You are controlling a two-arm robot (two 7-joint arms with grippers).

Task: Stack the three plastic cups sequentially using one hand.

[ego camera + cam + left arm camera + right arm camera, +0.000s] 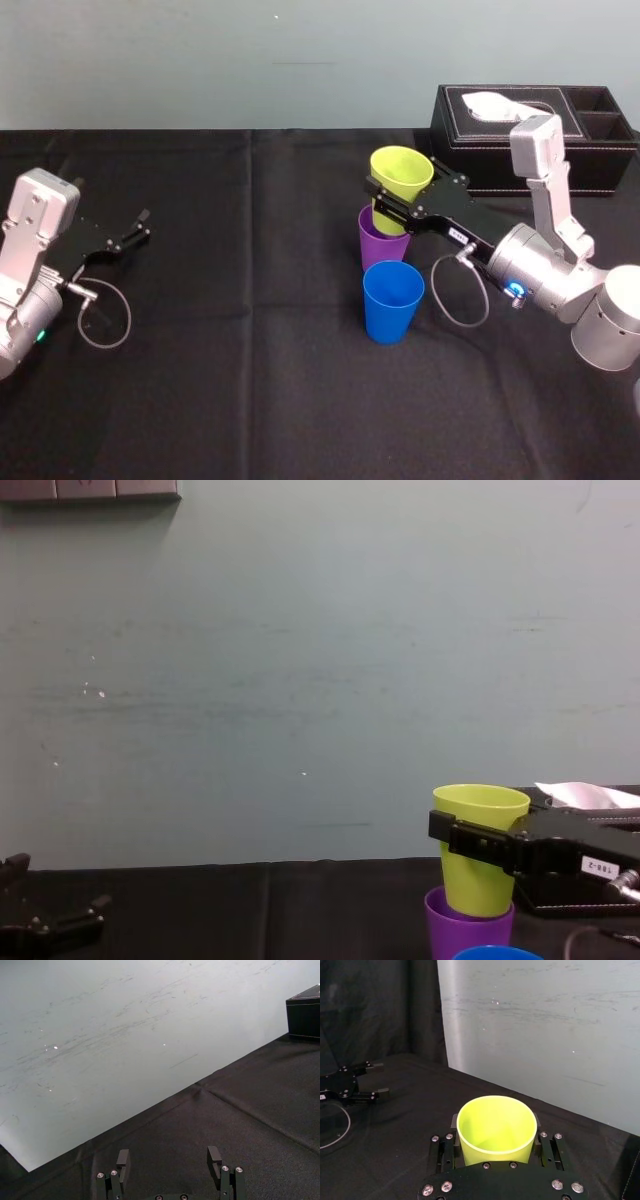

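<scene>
Tightly, fingers (pixel 468 836) of right gripper (pixel 393 203) clasp yellow-green cup (pixel 402 172), apparently inside purple cup (pixel 383 248).

Three cups — purple (pixel 382 248), yellow-green (pixel 400 172), blue (pixel 392 300) — one tissue box (pixel 500 130), two hands (pixel 138 227) (pixel 405 192).

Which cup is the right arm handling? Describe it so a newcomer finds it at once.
Start at the black tissue box at the back right of the table; the right gripper reaches out just in front of it. Its fingers clamp the yellow-green cup, whose base sits in the purple cup. It is the highest cup; the blue cup stands free, nearer the robot.
</scene>
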